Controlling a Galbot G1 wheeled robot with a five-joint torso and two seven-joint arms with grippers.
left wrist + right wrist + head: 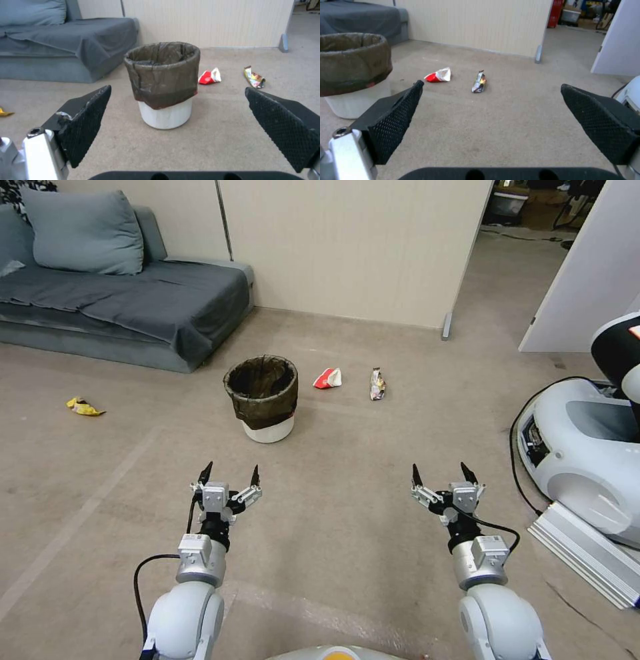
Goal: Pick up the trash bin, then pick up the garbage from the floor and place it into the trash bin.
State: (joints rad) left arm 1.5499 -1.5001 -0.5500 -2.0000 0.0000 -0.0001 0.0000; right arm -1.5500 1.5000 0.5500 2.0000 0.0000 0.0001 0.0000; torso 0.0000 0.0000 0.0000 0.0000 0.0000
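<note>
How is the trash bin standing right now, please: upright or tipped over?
Upright: the trash bin stands on its white base on the floor, its bag-lined rim level and facing up.

Right gripper [490, 110] fingers spread — carton [439, 75], wrapper [479, 82] beyond.

even soft indoor light, faint shadows, no glare; wrist views slightly blurred, head view edges bowed.
</note>
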